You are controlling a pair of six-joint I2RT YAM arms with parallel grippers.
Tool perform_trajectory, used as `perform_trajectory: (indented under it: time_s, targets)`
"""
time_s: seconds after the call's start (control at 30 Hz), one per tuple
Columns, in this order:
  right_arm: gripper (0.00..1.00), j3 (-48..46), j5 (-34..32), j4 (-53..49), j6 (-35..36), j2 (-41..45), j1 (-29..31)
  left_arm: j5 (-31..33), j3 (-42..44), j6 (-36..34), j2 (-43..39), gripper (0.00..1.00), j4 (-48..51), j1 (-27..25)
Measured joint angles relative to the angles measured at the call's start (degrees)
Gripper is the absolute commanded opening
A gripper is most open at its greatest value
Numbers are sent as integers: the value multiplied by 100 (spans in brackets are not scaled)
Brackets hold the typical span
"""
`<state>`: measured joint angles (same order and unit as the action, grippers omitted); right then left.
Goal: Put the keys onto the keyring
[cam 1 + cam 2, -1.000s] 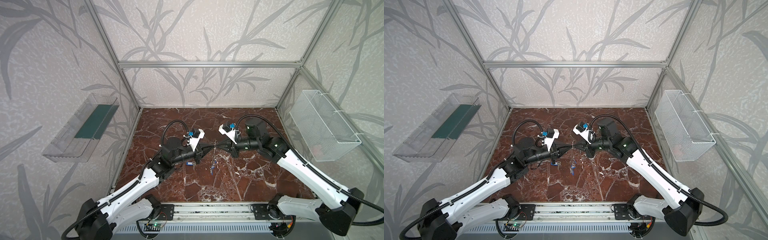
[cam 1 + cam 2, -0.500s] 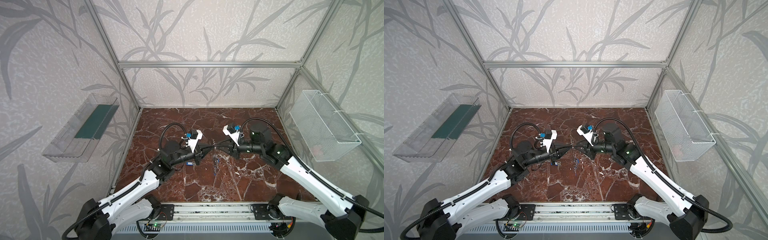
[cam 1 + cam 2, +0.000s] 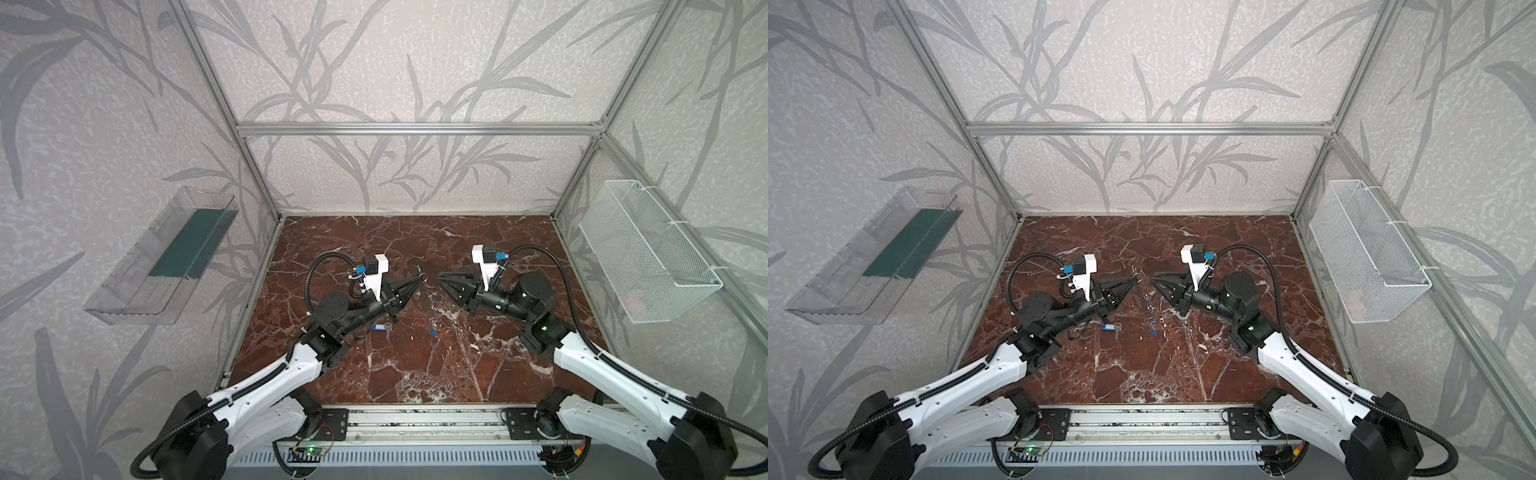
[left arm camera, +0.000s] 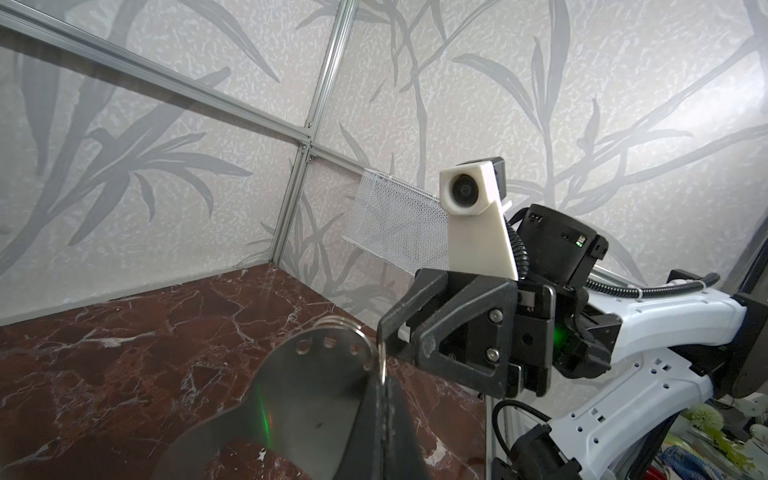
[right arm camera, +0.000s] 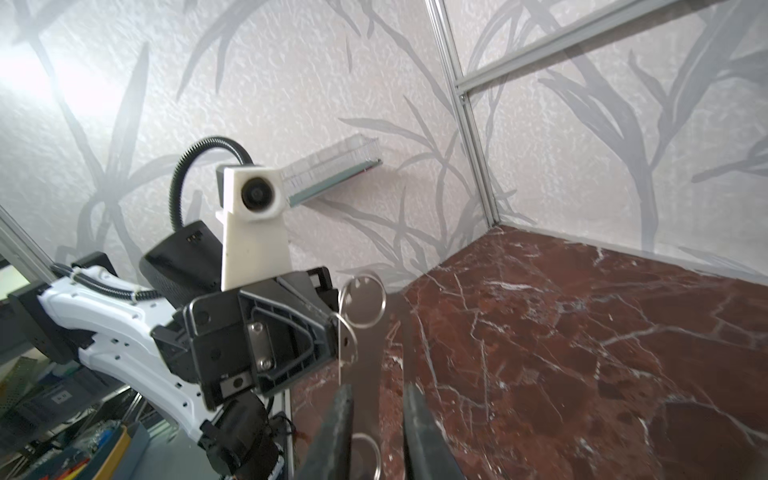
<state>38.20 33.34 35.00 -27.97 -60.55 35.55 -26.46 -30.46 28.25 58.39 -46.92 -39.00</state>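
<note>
My left gripper (image 3: 419, 283) (image 4: 384, 384) is shut on the edge of the keyring (image 4: 307, 386), a flat grey plate with a row of small holes, held above the floor. Split rings (image 4: 337, 322) sit through its holes. In both top views a string of keys (image 3: 430, 309) (image 3: 1150, 309) with a blue tag hangs beneath the plate. Another key with a blue tag (image 3: 380, 328) (image 3: 1109, 328) lies on the floor under the left arm. My right gripper (image 3: 443, 281) (image 5: 376, 392) faces the plate, a short gap away, open and holding nothing.
The floor is dark red marble (image 3: 415, 374). A white wire basket (image 3: 648, 257) hangs on the right wall and a clear plastic tray (image 3: 166, 262) on the left wall. An aluminium frame surrounds the cell.
The right gripper has opened and drawn back to the right, away from the left gripper's tip. The left gripper still holds the keyring, shifted slightly.
</note>
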Motion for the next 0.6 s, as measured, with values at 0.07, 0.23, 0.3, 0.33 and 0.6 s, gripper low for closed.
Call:
perform_trajectory:
  time_s: [0.07, 0.23, 0.3, 0.33, 0.6]
  targets:
    - [22, 0, 48, 358, -184, -175, 61, -9, 0, 83, 66, 0, -138, -2]
    - [18, 20, 133, 758, -391, -382, 175, -22, 0, 195, 96, 0, -293, -33]
    - [18, 20, 138, 833, -420, -398, 192, -31, -2, 219, 96, 0, -334, -37]
    - [18, 20, 140, 859, -424, -400, 192, -39, -2, 229, 96, 0, -356, -37]
    - [17, 20, -26, 896, -431, -393, 192, -46, -2, 240, 94, 0, -402, -63]
